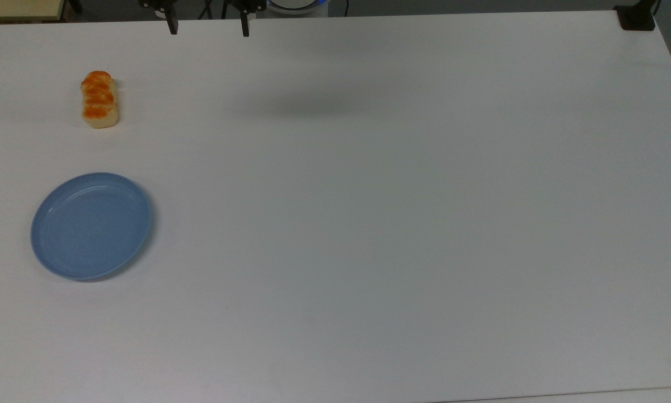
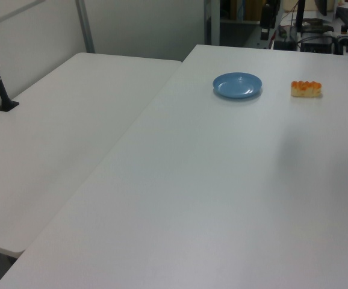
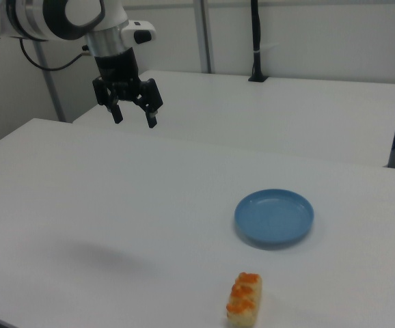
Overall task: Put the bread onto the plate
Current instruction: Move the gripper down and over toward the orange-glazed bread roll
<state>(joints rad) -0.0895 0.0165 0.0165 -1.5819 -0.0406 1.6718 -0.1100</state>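
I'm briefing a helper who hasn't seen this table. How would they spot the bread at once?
On the big white table, find the round blue plate near the top view's left edge. Just beyond it, apart from it, lies the bread: a small cream roll with orange-brown glazed bumps, the only food there.

A broad white matte table [image 1: 369, 224] carries two things: a round light-blue shallow plate [image 1: 92, 225] lies flat, and well apart from it rests a small cream roll with orange-brown glazed top [image 1: 99, 99].

Even, bright overhead light falls on the white table [image 1: 369, 224]. A soft grey shadow lies upper centre in the top view. The focus is mildly soft throughout.
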